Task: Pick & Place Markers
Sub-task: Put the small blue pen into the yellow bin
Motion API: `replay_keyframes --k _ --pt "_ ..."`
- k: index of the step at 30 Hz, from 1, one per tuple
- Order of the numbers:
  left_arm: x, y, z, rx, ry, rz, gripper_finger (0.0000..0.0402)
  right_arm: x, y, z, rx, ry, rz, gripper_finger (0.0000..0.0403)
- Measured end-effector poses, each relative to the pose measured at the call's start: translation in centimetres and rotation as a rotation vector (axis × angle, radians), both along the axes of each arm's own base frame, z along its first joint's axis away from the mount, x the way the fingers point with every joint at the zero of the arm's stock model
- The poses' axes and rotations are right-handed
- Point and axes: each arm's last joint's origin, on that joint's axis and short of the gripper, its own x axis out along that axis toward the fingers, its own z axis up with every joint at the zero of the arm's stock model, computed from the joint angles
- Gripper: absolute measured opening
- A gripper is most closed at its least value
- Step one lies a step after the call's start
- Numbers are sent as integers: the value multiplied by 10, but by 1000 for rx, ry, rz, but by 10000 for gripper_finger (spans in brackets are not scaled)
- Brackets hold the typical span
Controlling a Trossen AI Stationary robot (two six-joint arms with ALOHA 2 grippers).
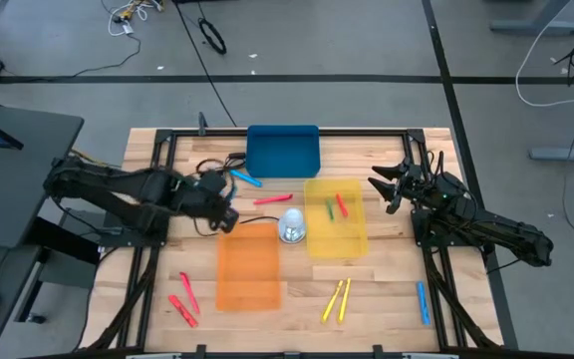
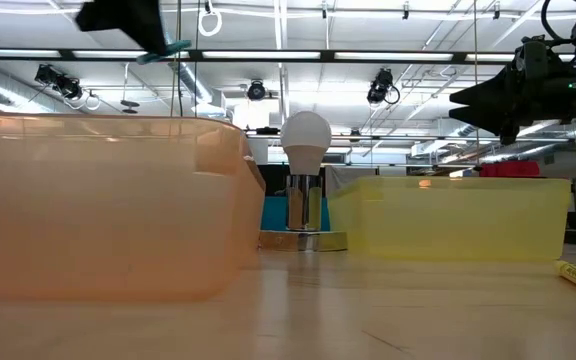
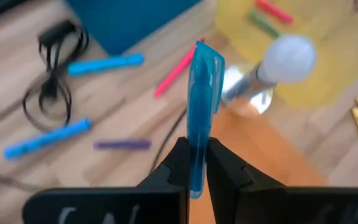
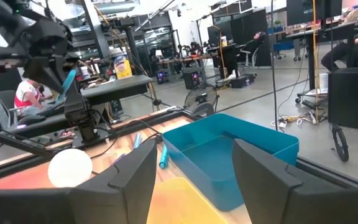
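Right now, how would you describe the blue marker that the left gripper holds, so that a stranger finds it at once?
Start at the orange tray on the wooden table. Just above the tray's far left corner hangs the left gripper, shut on a light blue marker. Unlike the other blue markers, which lie flat on the wood, this one is off the table, sticking out from between the fingers.

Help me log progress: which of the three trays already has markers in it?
The yellow tray, on the right arm's side: a red marker and a green marker lie inside. The orange tray and blue tray look empty.
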Motion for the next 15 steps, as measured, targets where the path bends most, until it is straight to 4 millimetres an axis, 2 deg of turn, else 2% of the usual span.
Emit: replay_keyframes --k 7,15 --pt "39 26 15 70 -47 -61 31 0 0 0 0 0 0 210" --pt "86 47 40 167 -196 -128 30 0 0 0 0 0 0 210"
